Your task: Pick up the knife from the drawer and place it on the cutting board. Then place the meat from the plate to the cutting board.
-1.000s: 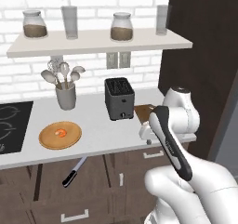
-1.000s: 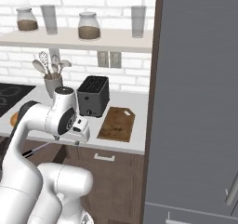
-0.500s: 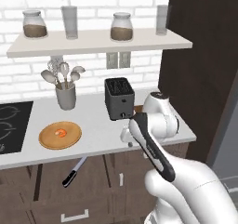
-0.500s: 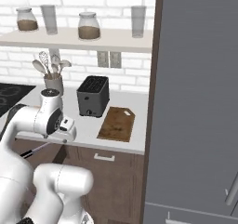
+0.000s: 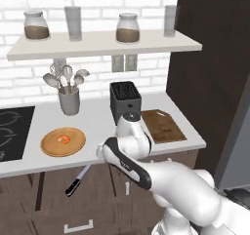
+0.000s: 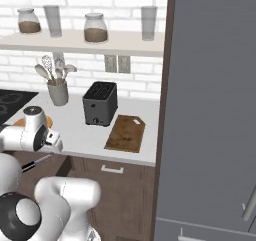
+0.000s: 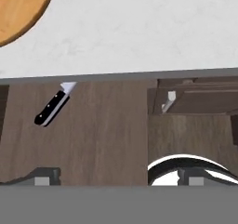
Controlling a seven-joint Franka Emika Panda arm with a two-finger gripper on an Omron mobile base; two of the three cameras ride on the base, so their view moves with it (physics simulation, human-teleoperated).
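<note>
Approach phase: jaws wide apart, empty. Shift over knife in drawer, align across handle, descend clear of tabletop edge.

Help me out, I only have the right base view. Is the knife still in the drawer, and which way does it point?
Observer: Yes. The knife lies in the open drawer, blade tip toward the counter edge.
Operator: Gripper on it?
Observer: No. The hand view shows the gripper apart from it, nothing between the fingertips.
Operator: Meat moved yet?
Observer: No. In the left base view the meat sits on the plate; the cutting board is bare.
</note>
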